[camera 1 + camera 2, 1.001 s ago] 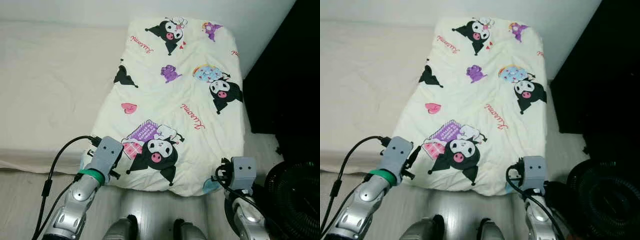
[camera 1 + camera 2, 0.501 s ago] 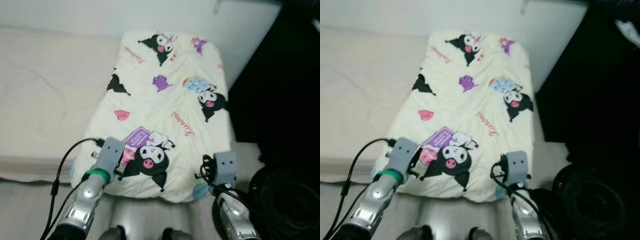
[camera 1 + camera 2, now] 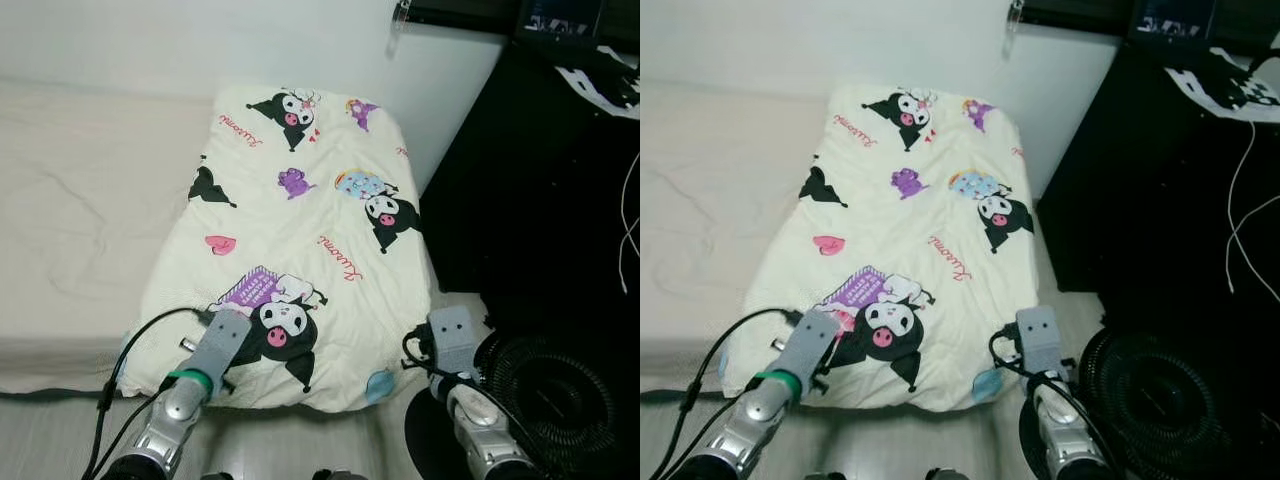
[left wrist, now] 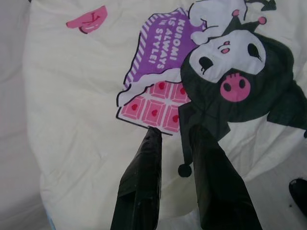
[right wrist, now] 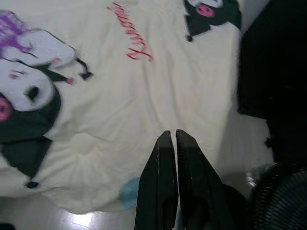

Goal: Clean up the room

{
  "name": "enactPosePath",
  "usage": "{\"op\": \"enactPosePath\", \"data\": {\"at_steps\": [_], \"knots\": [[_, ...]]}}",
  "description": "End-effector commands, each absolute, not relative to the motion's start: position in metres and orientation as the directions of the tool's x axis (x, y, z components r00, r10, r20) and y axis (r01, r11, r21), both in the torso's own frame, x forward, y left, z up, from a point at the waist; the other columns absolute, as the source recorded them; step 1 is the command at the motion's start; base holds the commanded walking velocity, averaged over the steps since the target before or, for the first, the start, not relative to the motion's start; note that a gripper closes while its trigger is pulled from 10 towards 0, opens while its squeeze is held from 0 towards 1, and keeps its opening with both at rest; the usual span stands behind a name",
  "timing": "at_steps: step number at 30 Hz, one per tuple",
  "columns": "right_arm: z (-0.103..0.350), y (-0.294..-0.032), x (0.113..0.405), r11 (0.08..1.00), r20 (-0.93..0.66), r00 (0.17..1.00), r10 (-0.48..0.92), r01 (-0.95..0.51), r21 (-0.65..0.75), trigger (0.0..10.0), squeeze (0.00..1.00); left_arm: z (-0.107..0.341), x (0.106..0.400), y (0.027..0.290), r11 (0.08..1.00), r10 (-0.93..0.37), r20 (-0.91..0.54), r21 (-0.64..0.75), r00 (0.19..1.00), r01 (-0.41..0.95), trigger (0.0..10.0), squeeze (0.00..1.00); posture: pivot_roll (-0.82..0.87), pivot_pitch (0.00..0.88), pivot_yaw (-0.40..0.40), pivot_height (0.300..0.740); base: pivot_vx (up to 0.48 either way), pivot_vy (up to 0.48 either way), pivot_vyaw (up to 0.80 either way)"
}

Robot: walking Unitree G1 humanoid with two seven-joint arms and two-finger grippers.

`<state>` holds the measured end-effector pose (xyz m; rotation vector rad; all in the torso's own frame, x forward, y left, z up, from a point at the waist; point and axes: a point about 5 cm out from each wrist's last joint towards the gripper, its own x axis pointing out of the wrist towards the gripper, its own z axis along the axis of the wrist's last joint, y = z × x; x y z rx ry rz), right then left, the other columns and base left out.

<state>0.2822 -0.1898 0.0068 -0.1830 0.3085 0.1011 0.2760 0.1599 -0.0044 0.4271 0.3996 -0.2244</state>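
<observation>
Cartoon-print quilt (image 3: 300,230) is lying soft and floppy ahead of my left pincer (image 4: 175,132), released; right pincer (image 5: 171,135), clenched empty; I'm judging its near edge the best hold.

One quilt (image 3: 300,230), one bed (image 3: 80,210), one fan (image 3: 550,400), two claws.

Black fan (image 3: 560,395) on floor, black cabinet (image 3: 540,200), perhaps a desk

A folded quilt (image 3: 290,235) is lying on the bed (image 3: 80,210) before me, my left gripper (image 4: 175,134) and right gripper (image 5: 171,136) hovering at its near corners, a fan (image 3: 545,395) sitting to my right.
</observation>
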Motion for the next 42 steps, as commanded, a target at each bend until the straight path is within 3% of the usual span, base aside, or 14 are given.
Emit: {"op": "enactPosePath", "data": {"at_steps": [1,19,42], "knots": [[0.001,-0.179,0.279,0.972,-0.336,0.935,0.113,-0.175,-0.159,10.0,0.00,-0.012,0.270,0.160,0.878,-0.137,-0.450,0.357,0.882,0.318,10.0,0.00,-0.05,0.000,-0.036,0.740,0.000,0.000,0.00],[-0.012,-0.145,0.268,0.966,-0.358,0.908,0.218,-0.253,-0.053,10.0,0.00,-0.012,0.269,0.176,0.911,-0.095,-0.429,0.327,0.898,0.253,10.0,0.00,-0.04,0.000,-0.012,0.740,0.000,0.000,0.00],[0.007,-0.165,0.286,0.971,-0.285,0.942,0.180,-0.216,-0.102,10.0,0.00,-0.011,0.270,0.167,0.924,-0.111,-0.412,0.293,0.904,0.246,10.0,0.00,-0.05,0.006,-0.015,0.740,0.000,0.000,0.00]]}}
